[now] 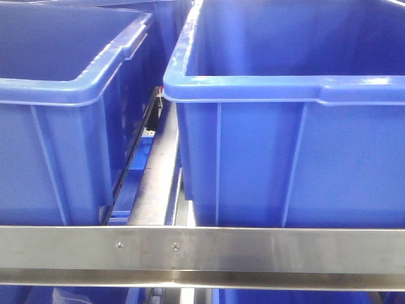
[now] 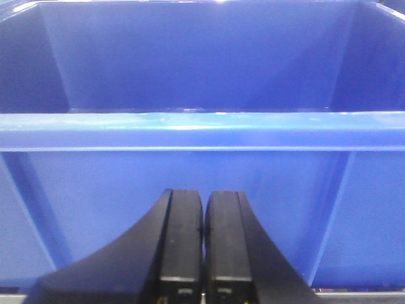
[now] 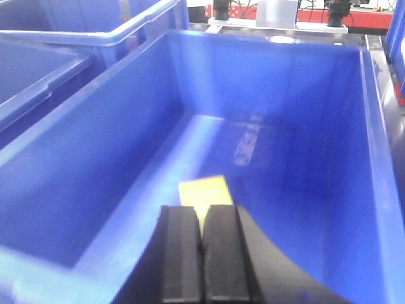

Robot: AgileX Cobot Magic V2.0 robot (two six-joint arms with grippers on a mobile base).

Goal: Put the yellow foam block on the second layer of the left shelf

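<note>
The yellow foam block (image 3: 204, 189) lies on the floor of a blue bin (image 3: 304, 126) in the right wrist view. My right gripper (image 3: 201, 209) hangs above the bin's near end, just short of the block. Its jaws are pressed together with nothing between them, and they hide the block's near edge. My left gripper (image 2: 203, 193) is shut and empty. It faces the front wall of a blue bin (image 2: 202, 130), below its rim. The block and both grippers are out of sight in the front view.
The front view shows two large blue bins side by side, left (image 1: 57, 158) and right (image 1: 285, 158), with a narrow gap between them. A steel shelf rail (image 1: 253, 250) crosses in front. More blue bins (image 3: 38, 69) stand left of the block's bin.
</note>
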